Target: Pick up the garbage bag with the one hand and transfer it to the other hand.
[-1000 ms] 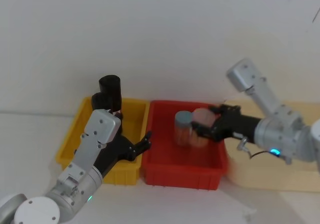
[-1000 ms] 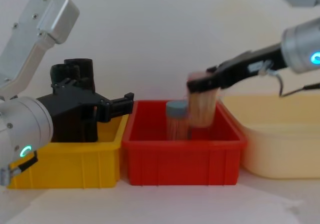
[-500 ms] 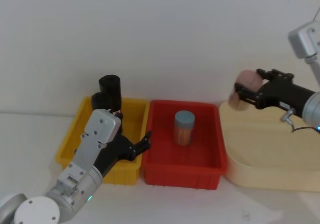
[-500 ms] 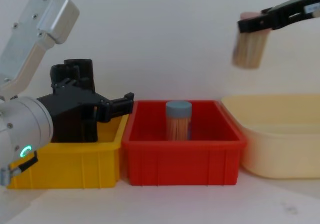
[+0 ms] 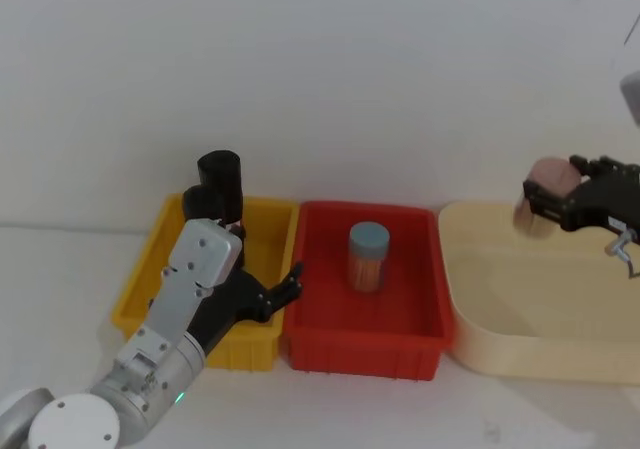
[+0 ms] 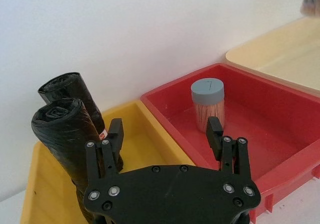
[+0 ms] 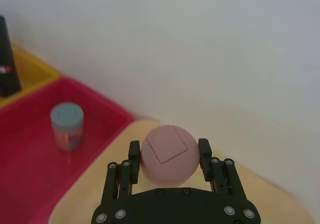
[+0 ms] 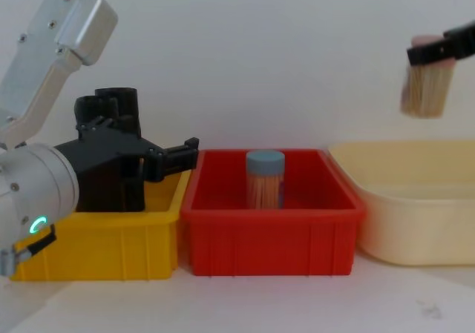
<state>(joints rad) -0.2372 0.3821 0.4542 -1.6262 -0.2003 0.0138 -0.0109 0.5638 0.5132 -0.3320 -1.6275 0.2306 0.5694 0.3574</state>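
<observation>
L hand [image 6: 165, 123] is released, 2 fingers spread wide w/ nothing between them. It hangs over the yellow bin [image 8: 96, 244], at the side next to the red bin [image 8: 271, 236]. Green ring glows on that arm.

Garbage bag [image 6: 57, 129] stands upright in the yellow bin, approx midway from L to R. It's the plain black roll nearer the L wrist cam. 2nd black roll [image 6: 67, 87], w/ a small red-and-white sticker low on it, stands right behind it, against the wall side. We see the bag just beside 1 L finger; contact we can't tell.

R hand [image 7: 169, 156] is clenched on a pink-lid jar [image 8: 426, 88], 1 finger on each side of the lid. Jar hangs in the air above the beige tub [image 8: 415, 229], well clear of its rim.

Blue-lid jar [image 8: 265, 179] stands upright in the red bin, approx mid-bin. All 3 containers sit in a row on the desk [image 8: 223, 303], yellow, red, beige from L to R.
</observation>
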